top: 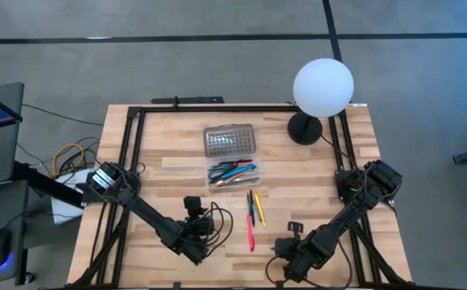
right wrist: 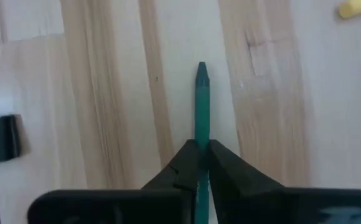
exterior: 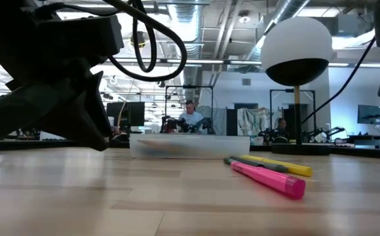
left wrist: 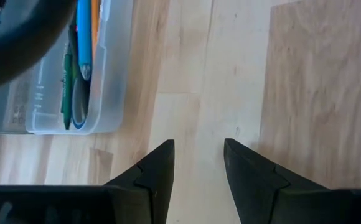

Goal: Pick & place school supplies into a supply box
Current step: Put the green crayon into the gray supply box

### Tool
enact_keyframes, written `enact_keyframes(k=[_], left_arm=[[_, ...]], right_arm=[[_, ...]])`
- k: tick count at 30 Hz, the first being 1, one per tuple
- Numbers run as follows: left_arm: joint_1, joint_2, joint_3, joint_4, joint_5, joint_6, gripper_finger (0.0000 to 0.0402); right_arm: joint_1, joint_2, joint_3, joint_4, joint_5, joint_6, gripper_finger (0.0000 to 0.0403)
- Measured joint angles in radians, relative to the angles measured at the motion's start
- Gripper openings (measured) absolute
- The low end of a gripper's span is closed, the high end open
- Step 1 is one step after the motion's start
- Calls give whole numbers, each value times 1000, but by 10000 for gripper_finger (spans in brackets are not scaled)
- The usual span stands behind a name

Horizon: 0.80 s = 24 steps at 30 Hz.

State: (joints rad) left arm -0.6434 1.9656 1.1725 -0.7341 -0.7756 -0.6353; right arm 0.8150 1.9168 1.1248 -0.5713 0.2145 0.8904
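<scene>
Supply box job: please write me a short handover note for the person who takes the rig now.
Right gripper: shut on a green pen, at the table's near right, above the wood.
Left gripper: open, holds nothing, near the table's near left.
Supply box: mid-table, lid open, several pens and scissors inside.
Done: most supplies are boxed; green pen is picked.
Left: place the green pen in the box, then the pink marker, yellow pen and dark pen lying near the box.
</scene>
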Motion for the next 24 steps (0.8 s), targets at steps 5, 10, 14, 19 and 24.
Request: enact_keyframes(k=[5, 10, 14, 19, 24], left_arm=[[-1, 0, 0, 0, 27, -8, 135], [-13, 0, 0, -10, 89, -74, 135], [-46, 0, 0, -48, 78, -157, 135], [-95, 0, 0, -93, 55, -249, 135], [-142, 0, 0, -124, 56, -342, 135]], right_arm=[[1, 1, -1, 14, 48, -146, 5], [-12, 7, 0, 48, 139, -320, 4], [-46, 11, 29, 46, 248, -439, 3], [-94, 9, 81, 28, 298, -612, 2], [-210, 8, 138, -2, 386, -739, 1]])
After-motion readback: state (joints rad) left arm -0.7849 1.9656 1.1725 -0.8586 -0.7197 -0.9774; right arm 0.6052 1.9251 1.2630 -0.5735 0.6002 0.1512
